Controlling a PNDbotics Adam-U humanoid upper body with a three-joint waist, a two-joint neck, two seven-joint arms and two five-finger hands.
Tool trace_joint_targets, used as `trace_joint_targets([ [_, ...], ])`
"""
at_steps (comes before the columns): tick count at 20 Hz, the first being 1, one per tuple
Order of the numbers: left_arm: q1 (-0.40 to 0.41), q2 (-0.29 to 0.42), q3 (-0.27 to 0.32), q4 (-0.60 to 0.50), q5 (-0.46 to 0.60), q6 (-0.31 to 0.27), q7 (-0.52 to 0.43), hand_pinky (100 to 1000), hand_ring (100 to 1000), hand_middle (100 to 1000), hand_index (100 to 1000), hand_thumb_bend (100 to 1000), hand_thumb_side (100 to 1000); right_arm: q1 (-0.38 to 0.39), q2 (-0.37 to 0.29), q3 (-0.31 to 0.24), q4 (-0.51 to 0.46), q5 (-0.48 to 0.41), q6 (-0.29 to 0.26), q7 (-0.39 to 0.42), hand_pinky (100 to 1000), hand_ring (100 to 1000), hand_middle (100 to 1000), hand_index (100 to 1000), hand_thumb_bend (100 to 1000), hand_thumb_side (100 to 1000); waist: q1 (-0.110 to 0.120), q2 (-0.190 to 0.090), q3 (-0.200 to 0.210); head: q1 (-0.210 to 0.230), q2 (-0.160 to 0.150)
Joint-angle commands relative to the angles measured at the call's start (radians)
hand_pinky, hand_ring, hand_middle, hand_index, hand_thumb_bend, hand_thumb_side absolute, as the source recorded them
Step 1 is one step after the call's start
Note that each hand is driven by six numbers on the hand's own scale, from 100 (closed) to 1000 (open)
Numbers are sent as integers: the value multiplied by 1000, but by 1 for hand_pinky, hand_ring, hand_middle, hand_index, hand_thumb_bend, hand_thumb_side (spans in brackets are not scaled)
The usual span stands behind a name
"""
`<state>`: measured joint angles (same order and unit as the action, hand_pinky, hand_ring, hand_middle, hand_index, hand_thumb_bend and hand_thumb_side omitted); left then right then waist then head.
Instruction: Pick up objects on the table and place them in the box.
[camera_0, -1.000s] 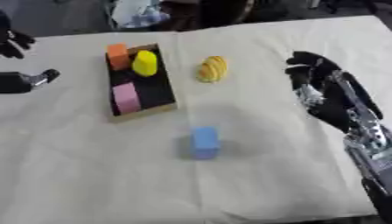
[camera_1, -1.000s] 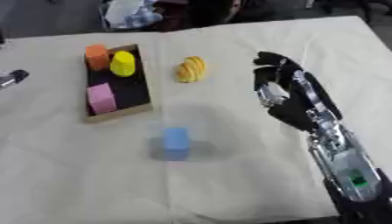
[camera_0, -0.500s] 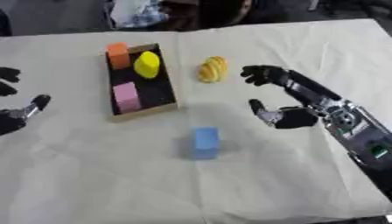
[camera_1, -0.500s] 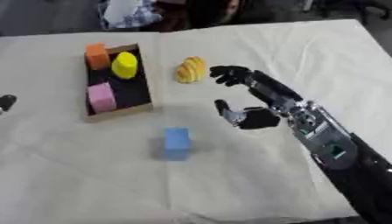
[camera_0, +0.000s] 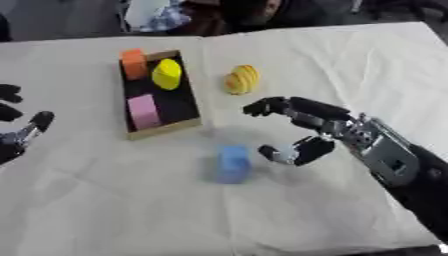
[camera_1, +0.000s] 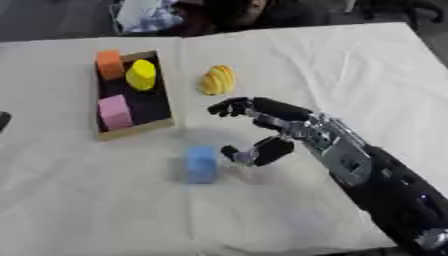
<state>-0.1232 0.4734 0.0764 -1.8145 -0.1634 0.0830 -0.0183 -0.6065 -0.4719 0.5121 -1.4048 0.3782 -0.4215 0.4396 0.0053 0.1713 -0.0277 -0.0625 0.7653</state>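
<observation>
A blue block (camera_0: 233, 163) lies on the white cloth in the middle of the table. My right hand (camera_0: 308, 131) hovers just right of it, fingers spread and thumb apart, open and holding nothing. A yellow ridged object (camera_0: 242, 79) sits farther back, beyond the fingertips. The shallow dark box (camera_0: 181, 105) at the left holds an orange block (camera_0: 134, 63), a yellow piece (camera_0: 167, 74) and a pink block (camera_0: 143, 111). My left hand (camera_0: 17, 129) shows at the left edge, open and idle.
The white cloth (camera_0: 367, 70) covers the whole table, with wrinkles near the front. Cloth items and a person's dark clothing (camera_0: 254, 12) lie past the far edge.
My right hand has swept left and toward the front, from the right side to right beside the blue block. The left hand has moved toward the front at the left edge.
</observation>
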Motion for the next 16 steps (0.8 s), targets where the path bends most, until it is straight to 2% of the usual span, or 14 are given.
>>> trace_joint_targets([
  [1, -2, 12, 18, -22, 42, 8, -2, 636, 571, 604, 744, 570, 416, -30, 14, -8, 13, 55, -26, 51, 854, 878, 893, 978, 227, 455, -12, -22, 1, 0, 5],
  [6, 3, 5, 16, -17, 52, 10, -6, 636, 570, 604, 744, 570, 417, -53, 50, -9, 38, 101, -57, 123, 853, 876, 889, 975, 235, 463, -12, -22, 2, -3, 5],
  [15, 8, 0, 15, -10, 50, 12, -11, 636, 570, 604, 744, 572, 419, -68, 73, -13, 30, 91, -67, 230, 851, 873, 881, 972, 234, 487, -12, -23, 3, -2, 4],
  [16, 9, 0, 14, -9, 50, 13, -11, 637, 570, 604, 745, 579, 418, -72, 76, -12, 23, 91, -68, 235, 848, 868, 875, 973, 254, 501, -12, -23, 2, -3, 4],
])
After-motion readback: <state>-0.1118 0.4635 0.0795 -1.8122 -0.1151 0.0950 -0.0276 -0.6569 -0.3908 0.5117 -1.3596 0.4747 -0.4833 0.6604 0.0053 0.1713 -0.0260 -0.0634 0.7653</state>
